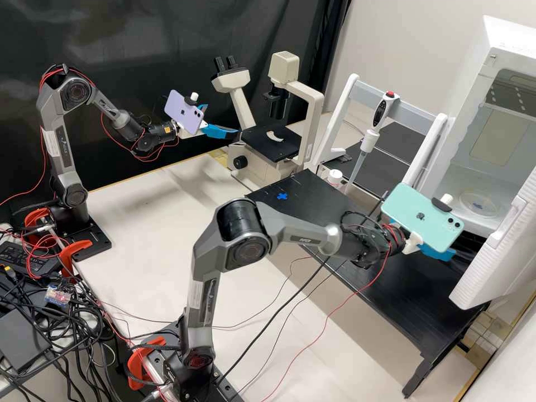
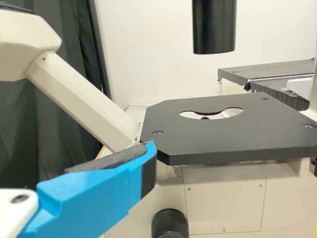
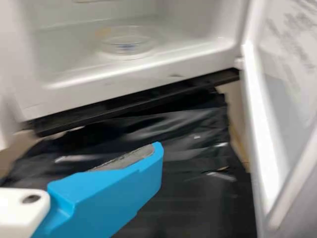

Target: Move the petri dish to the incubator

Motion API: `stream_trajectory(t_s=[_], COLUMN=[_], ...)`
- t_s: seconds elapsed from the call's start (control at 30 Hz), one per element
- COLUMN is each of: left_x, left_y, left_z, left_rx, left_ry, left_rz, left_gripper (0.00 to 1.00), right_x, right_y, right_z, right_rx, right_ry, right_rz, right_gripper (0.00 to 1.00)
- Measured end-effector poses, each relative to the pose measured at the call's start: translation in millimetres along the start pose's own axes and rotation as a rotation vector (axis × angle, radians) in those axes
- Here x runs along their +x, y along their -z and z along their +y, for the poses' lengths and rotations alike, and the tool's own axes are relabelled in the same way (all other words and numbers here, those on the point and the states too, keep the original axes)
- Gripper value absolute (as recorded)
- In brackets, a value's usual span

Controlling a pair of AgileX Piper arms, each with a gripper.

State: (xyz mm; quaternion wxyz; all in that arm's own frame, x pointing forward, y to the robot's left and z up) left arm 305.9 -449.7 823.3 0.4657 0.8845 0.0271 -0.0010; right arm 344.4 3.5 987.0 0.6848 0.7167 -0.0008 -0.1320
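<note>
Fingers apart, both: left gripper (image 1: 226, 125), near microscope stage (image 1: 262, 143); right gripper (image 1: 451, 251), before incubator sill (image 3: 148, 75); petri dish (image 1: 479, 202), just inside.

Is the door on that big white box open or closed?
Open. The door is swung out to one side, and you can see the petri dish inside the white incubator.

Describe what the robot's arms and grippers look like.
The left arm and right arm are dark grey and jointed, with thin red wires. The left gripper and right gripper are white and bright blue, beside a lavender phone and a mint-green phone respectively.
</note>
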Motion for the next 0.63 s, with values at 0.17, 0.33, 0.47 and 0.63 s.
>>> stream_trajectory(t_s=[0.17, 0.33, 0.47, 0.63], left_x=[0.0, 0.0, 0.0, 0.0], left_y=[0.0, 0.0, 0.0, 0.0], left_z=[0.0, 0.0, 0.0, 0.0], left_rx=[0.0, 0.0, 0.0, 0.0], left_ry=[0.0, 0.0, 0.0, 0.0], left_rz=[0.0, 0.0, 0.0, 0.0], left_gripper=[1.0, 1.0, 1.0, 1.0], right_x=[-33.5, -62.8, -88.3, -113.5], right_y=[6.9, 11.9, 10.4, 5.3], right_z=[-23.5, -51.6, -72.5, -95.6], right_rx=[-0.044, -0.075, -0.06, -0.02], right_ry=[0.059, 0.109, 0.123, 0.156], right_rz=[0.076, 0.133, 0.143, 0.196], right_gripper=[1.0, 1.0, 1.0, 1.0])
